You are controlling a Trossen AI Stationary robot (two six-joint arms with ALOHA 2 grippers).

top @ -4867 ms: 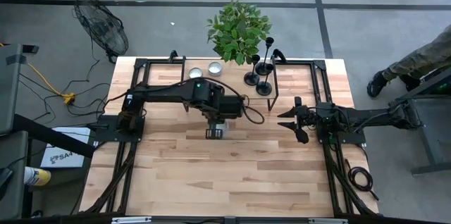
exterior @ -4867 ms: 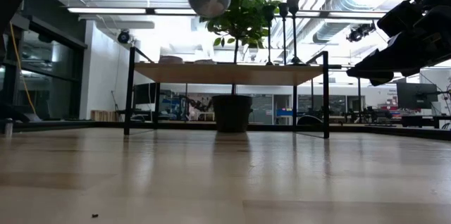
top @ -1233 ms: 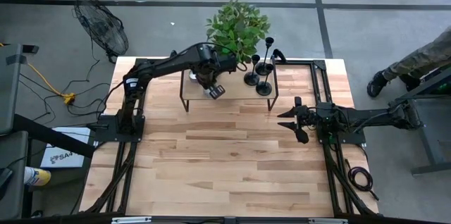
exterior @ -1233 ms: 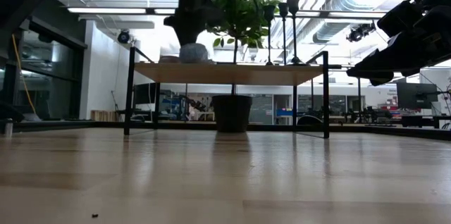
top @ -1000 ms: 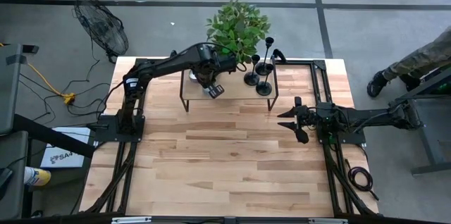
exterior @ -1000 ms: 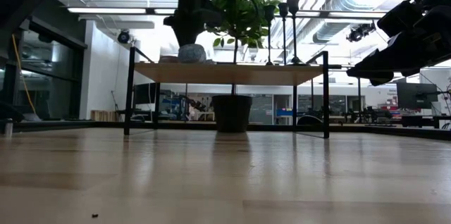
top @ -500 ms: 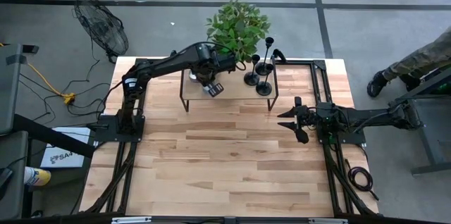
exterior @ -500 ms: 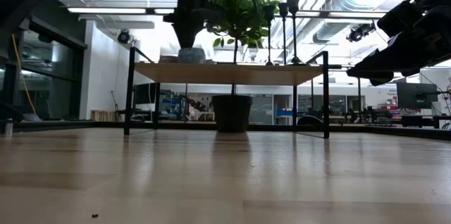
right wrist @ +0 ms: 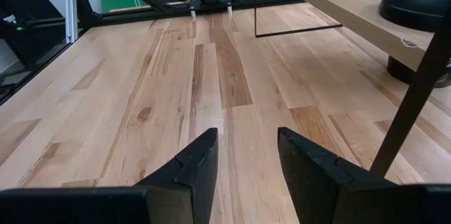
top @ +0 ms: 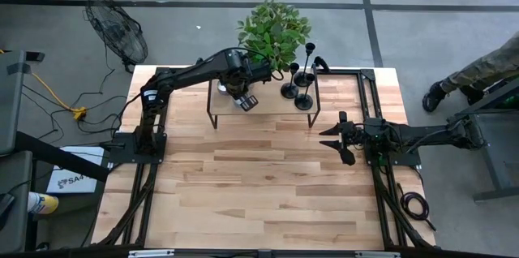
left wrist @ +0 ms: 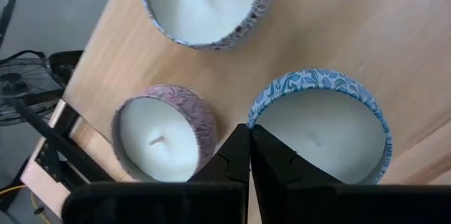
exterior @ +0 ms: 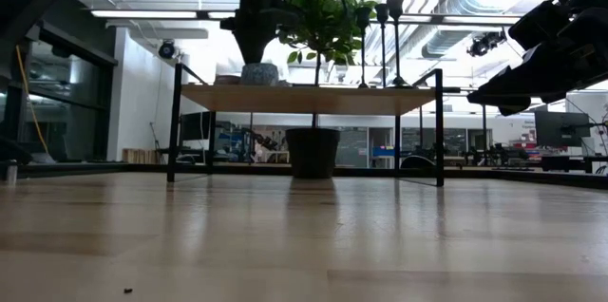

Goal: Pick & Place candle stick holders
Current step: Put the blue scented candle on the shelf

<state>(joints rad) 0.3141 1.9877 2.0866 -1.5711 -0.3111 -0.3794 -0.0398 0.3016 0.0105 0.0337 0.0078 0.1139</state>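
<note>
1. Candle stick holders (top: 304,101): all three stand together on the right end of the raised stand (top: 272,105) at the far side of the desk (top: 259,185), just near of the plant (top: 274,31). Neither claw touches them.
2. My left claw (left wrist: 250,131) is over the stand's left end, pressed together at the rim of the blue candle (left wrist: 331,129). It looks to be nipping that thin wall. The pink candle (left wrist: 158,136) sits just beside it, and a third candle (left wrist: 201,2) is farther off.
3. I judge that this candle must be settled first. I would confirm it rests flat, then spread the fingers gently so it does not nudge the pink one.
4. I would lift straight up before swinging right.
5. My right claw (right wrist: 246,153) waits spread, low over the desk, to the right of the stand.
6. For a holder, I would grip the stem low. They look top-heavy and closely packed.
</note>
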